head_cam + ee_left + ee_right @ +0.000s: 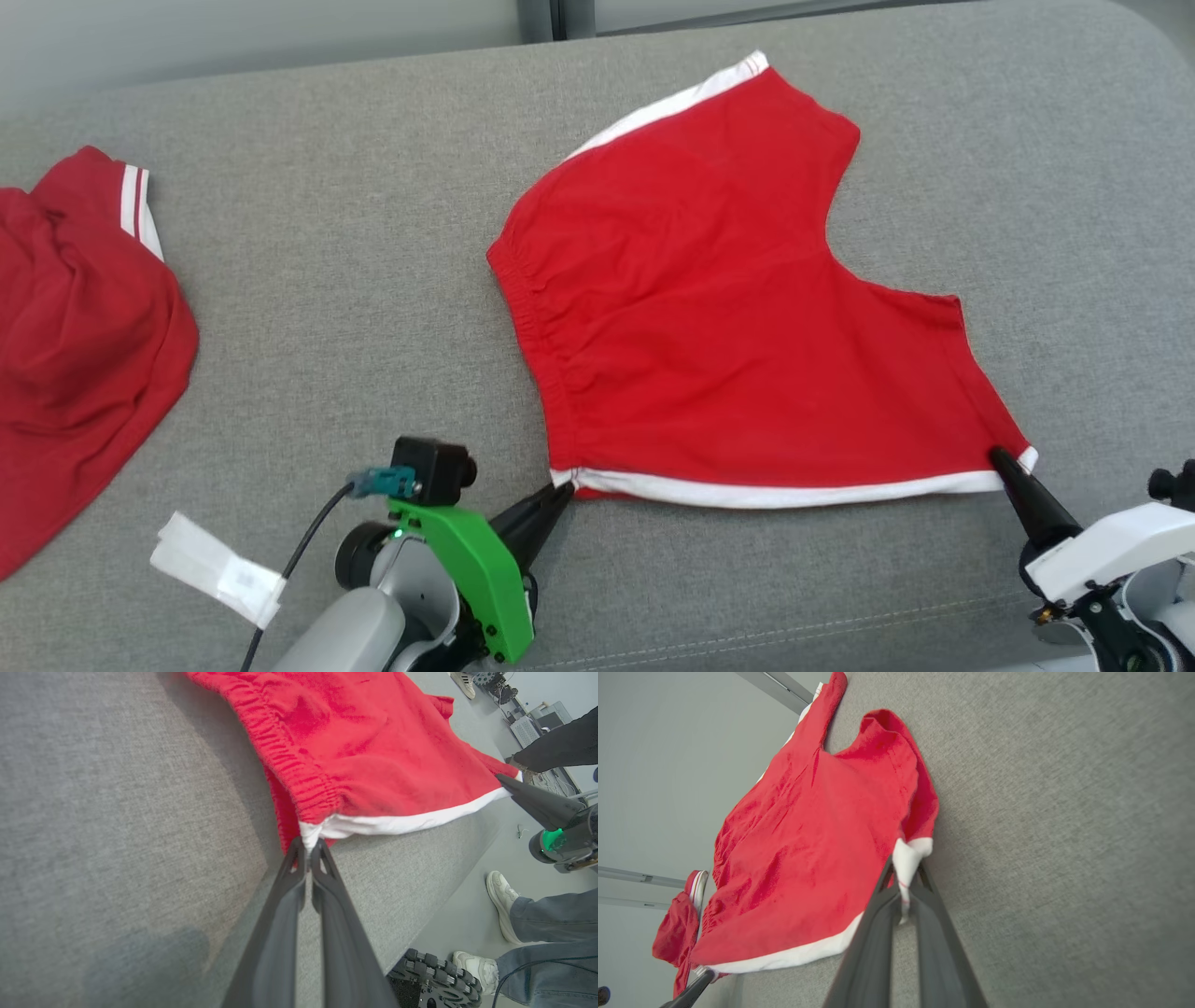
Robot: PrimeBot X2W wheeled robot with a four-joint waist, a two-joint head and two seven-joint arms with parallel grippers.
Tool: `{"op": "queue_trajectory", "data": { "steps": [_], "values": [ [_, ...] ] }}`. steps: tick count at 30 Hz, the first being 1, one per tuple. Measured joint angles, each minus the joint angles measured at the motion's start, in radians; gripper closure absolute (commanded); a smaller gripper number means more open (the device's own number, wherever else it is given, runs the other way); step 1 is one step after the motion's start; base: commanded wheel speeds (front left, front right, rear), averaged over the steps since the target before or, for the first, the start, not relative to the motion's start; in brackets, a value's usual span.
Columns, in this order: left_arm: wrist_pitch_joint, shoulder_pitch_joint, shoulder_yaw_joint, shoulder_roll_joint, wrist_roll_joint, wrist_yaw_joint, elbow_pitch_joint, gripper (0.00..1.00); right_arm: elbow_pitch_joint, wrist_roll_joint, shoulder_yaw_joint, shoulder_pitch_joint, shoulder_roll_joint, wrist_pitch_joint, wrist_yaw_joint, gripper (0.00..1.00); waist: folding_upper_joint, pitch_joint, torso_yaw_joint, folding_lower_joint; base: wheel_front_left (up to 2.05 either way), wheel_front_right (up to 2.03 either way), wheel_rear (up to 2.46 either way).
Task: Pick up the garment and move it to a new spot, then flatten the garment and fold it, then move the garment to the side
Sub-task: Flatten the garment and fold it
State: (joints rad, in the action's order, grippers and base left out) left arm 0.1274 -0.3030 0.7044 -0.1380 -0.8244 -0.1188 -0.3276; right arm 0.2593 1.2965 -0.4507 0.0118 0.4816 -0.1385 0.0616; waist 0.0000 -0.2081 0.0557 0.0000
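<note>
With left gripper (558, 492) and right gripper (1005, 461) each pinching a hem corner of the garment (728, 327), we should lift both evenly, keeping that edge taut.

No text, brand, number or sign can be read in any of the views. A faint grey mark is seen on the white paper slip (217, 567), but it is too blurred and too small to be made out.
</note>
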Motion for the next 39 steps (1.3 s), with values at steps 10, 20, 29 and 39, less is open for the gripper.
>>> {"op": "queue_trajectory", "data": {
  "steps": [10,20,29,39],
  "values": [
    [0.043,0.186,-0.044,-0.068,-0.102,0.017,0.216,1.0,-0.045,0.071,0.067,-0.117,0.067,0.003,0.0,1.0,0.0,0.052,-0.001,0.0,0.0,0.0,0.0],
    [0.054,0.344,-0.076,-0.11,-0.166,0.077,0.419,1.0,-0.178,0.137,0.11,-0.235,0.15,0.035,0.021,1.0,0.0,0.042,-0.005,0.0,0.0,0.0,0.0],
    [0.147,0.303,-0.111,-0.149,-0.214,0.124,0.624,1.0,-0.322,0.183,0.177,-0.038,0.168,0.077,0.004,1.0,0.0,-0.011,0.011,0.0,0.0,0.0,0.0],
    [0.311,0.021,-0.181,-0.16,-0.231,0.21,0.68,1.0,-0.342,0.17,0.188,0.261,0.187,0.159,-0.131,1.0,0.0,-0.145,-0.007,0.0001,0.0,0.0,0.0]
  ]
}}
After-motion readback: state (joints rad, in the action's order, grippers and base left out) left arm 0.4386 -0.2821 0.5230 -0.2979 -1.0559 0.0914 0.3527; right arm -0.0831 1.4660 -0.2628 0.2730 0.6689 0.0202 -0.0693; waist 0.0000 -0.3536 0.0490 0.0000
